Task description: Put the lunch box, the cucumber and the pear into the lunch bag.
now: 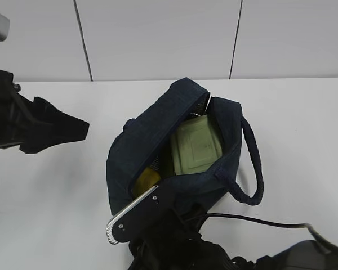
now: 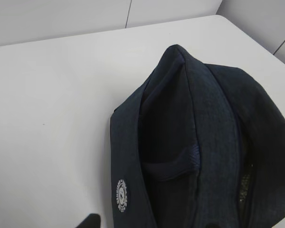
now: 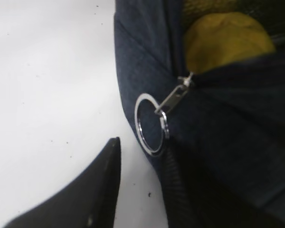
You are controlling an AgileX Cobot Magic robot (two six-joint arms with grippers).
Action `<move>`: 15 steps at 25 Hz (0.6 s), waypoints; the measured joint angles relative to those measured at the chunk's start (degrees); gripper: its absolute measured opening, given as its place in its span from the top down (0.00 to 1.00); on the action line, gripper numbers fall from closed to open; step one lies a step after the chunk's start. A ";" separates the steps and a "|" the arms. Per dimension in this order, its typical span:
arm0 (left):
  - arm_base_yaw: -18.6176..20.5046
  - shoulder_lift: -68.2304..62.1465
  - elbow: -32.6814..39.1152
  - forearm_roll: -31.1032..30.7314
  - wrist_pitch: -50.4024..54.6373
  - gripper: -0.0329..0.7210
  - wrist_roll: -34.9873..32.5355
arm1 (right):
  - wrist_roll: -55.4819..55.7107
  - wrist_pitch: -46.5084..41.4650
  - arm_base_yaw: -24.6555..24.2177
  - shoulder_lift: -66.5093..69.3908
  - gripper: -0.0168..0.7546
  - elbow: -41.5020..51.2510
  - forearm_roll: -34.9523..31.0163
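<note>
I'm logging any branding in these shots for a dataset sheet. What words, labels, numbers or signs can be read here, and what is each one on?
No text is legible in any view.
Round white badge on the lunch bag side, left wrist view: printed marks, too small and blurred to read.
Lunch box lid: faint embossed marks, unreadable.
Zip ring pull: no marking visible.

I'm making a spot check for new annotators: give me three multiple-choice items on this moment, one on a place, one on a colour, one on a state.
1. Where is the lunch box?
A. on the table
B. inside the lunch bag
C. in a gripper

2. What colour is the box lid?
A. pale green
B. red
C. white

3. How is the bag's zip?
A. fully closed
B. open
C. torn off

Answers:
1 B, the lid shows through the bag's mouth.
2 A, sage green in the exterior view.
3 B, the pear shows above the ring pull.
</note>
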State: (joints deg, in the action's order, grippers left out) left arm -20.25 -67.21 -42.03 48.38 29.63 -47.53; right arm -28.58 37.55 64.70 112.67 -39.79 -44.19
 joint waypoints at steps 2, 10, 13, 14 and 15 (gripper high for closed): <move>0.00 0.00 0.00 0.04 0.00 0.43 0.00 | 0.00 0.00 0.00 0.20 0.67 -0.33 0.00; 0.00 0.00 0.00 0.04 -0.02 0.43 0.00 | 0.00 0.90 0.00 0.90 0.67 -1.15 -0.32; 0.00 0.00 0.00 0.04 -0.02 0.43 -0.05 | 0.00 1.02 -0.18 0.90 0.67 -1.15 -0.81; 0.00 0.00 0.00 0.04 -0.02 0.44 -0.05 | 0.00 1.10 -0.28 0.90 0.67 -1.15 -1.07; 0.00 0.00 0.00 0.04 -0.02 0.44 -0.05 | 0.00 1.25 -0.48 0.90 0.68 -1.15 -1.68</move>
State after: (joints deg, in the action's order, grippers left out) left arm -20.25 -67.21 -42.03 48.43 29.61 -47.59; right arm -28.58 38.80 64.22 113.57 -40.95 -45.87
